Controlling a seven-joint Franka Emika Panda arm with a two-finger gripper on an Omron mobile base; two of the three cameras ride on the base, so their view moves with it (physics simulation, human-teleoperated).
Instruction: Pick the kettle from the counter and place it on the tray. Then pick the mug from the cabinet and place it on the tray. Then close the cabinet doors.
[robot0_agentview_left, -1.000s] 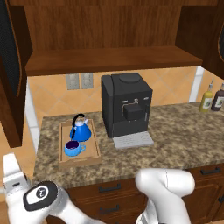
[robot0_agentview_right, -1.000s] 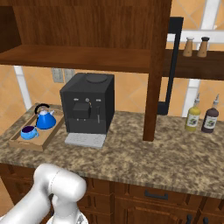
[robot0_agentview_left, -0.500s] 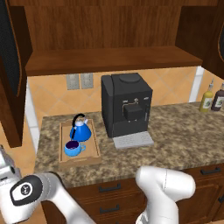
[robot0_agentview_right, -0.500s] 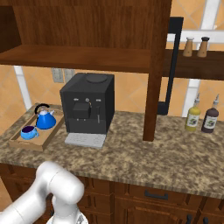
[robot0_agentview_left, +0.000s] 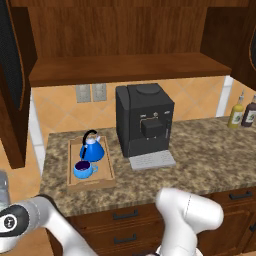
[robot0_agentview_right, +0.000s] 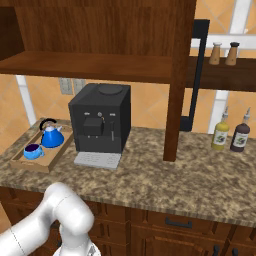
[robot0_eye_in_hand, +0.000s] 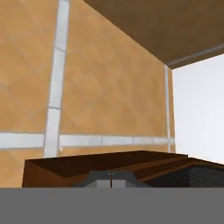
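The blue kettle (robot0_agentview_left: 93, 149) (robot0_agentview_right: 51, 136) stands upright at the back of the light-wood tray (robot0_agentview_left: 109, 167) (robot0_agentview_right: 47, 164), which lies on the counter (robot0_agentview_left: 200, 160) at its left end. In front of the kettle, on the same tray, sits the squat blue mug (robot0_agentview_left: 83, 170) (robot0_agentview_right: 32, 150). The cabinet (robot0_agentview_left: 125, 35) stands wide open, its left door (robot0_agentview_left: 11, 75) swung out at the left and its right door (robot0_agentview_right: 179, 75) seen edge-on. My arm bends low to the far left, below counter height. In the hand view my gripper (robot0_eye_in_hand: 110, 179) is shut on nothing, right at a dark wooden door edge (robot0_eye_in_hand: 87, 162).
A black coffee machine (robot0_agentview_left: 145, 125) (robot0_agentview_right: 101, 120) stands mid-counter, right of the tray. Two bottles (robot0_agentview_right: 230, 135) are at the counter's right end, and two shakers (robot0_agentview_right: 224, 53) sit on a shelf above. Tiled wall (robot0_eye_in_hand: 87, 87) lies ahead of the hand.
My arm's wrist has swung further left and low in the left base view. Kettle, mug, tray and doors have not moved.
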